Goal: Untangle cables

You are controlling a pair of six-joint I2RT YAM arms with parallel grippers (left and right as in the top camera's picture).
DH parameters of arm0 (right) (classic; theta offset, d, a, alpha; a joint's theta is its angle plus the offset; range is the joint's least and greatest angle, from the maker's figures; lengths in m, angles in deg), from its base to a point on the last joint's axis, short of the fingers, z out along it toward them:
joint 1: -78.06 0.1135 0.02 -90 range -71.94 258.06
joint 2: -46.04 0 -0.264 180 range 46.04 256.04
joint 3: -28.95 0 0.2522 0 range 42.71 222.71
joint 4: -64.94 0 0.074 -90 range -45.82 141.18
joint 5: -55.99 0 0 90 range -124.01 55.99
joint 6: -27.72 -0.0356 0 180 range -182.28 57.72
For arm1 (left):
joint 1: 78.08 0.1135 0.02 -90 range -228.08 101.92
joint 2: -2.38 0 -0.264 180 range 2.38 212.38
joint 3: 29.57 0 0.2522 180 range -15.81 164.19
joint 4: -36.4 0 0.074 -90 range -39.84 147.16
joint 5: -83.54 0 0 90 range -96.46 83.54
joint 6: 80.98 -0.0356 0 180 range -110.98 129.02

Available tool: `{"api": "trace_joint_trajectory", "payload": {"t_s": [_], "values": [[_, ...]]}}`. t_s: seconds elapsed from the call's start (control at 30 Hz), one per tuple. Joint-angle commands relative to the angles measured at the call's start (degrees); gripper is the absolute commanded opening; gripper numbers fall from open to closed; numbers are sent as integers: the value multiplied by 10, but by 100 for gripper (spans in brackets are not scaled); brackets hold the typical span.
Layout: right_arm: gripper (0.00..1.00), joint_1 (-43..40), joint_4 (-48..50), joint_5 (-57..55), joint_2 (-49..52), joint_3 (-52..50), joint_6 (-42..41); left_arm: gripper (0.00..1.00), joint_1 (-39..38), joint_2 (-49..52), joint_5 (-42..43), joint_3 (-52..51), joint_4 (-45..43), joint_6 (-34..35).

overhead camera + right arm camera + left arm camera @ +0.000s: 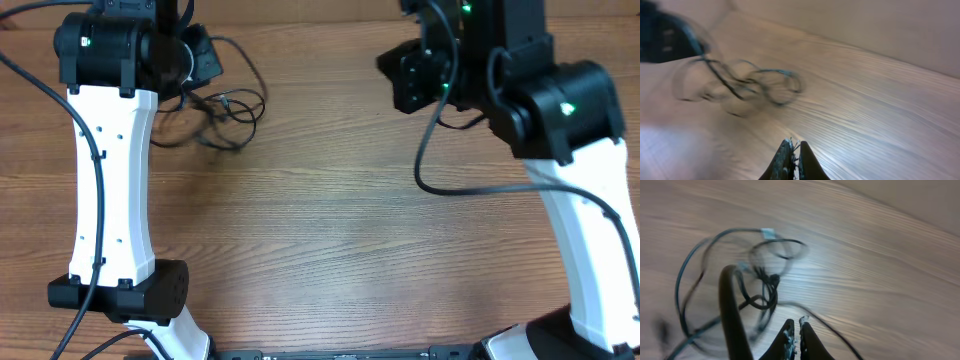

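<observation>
- Cables (228, 108) form one loose tangle in the upper left of the overhead view, above the wooden table (330, 220). The sprawl runs mostly left to right, with one loop arching toward the top edge.
- Left gripper (796, 326) sits right at the tangle. In its wrist view the knot of loops is just ahead and to the left of the fingertips (787, 336), and one thin strand runs from beside the tips down to the lower right.
- Its fingers are drawn nearly together; whether that strand is pinched between them I cannot tell.
- Right gripper (792, 148) has its fingers pressed together on nothing. The tangle shows blurred in the upper left of its view, well apart from the tips.
- Left gripper is plainly the nearer. Pulling the cords apart would likely need the right one to cross toward the upper left for a second strand.
- Thicker dark loop (729, 311) at the lower left of the left wrist view is probably arm wiring, not a cord.
- No container shows in any view.
</observation>
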Motion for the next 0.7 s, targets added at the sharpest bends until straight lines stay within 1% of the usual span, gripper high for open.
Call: {"api": "trace_joint_trajectory", "payload": {"t_s": [0.0,0.1,0.23,0.67], "values": [[4,2,22,115,21,-4,60,4,0,-16,188,5,-21,-16],[4,3,40,109,39,-4,61,4,0,-16,245,5,-42,3],[4,9,43,109,60,-4,61,4,1,-16,271,5,-72,54],[4,44,45,92,76,-4,70,4,1,-16,280,5,-144,160]]}}
